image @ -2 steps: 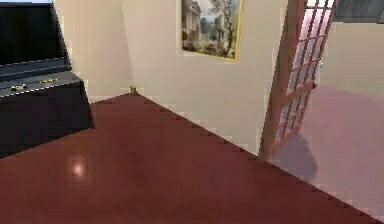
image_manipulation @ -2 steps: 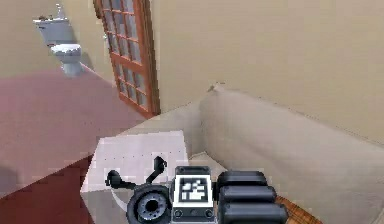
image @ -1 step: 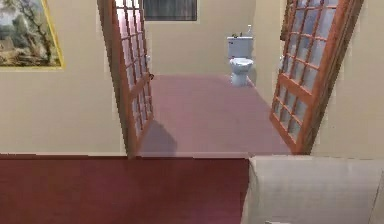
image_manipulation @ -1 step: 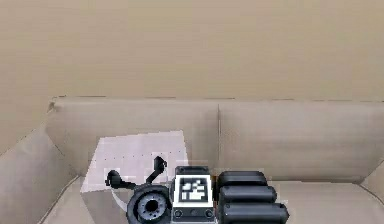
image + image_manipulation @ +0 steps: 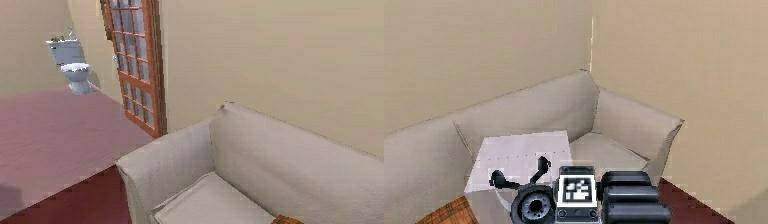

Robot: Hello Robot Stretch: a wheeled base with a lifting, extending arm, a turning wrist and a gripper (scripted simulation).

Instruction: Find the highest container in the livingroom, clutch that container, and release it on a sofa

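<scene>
**At the sofa, release not confirmed**

The gripper hangs over the sofa seat. I cannot tell whether its fingers are spread or gripping, nor whether it holds anything. A brown, woven-looking thing lies at the arm side view's bottom left, near the gripper. It looks like a plaid cushion, seemingly resting on the seat.
</scene>
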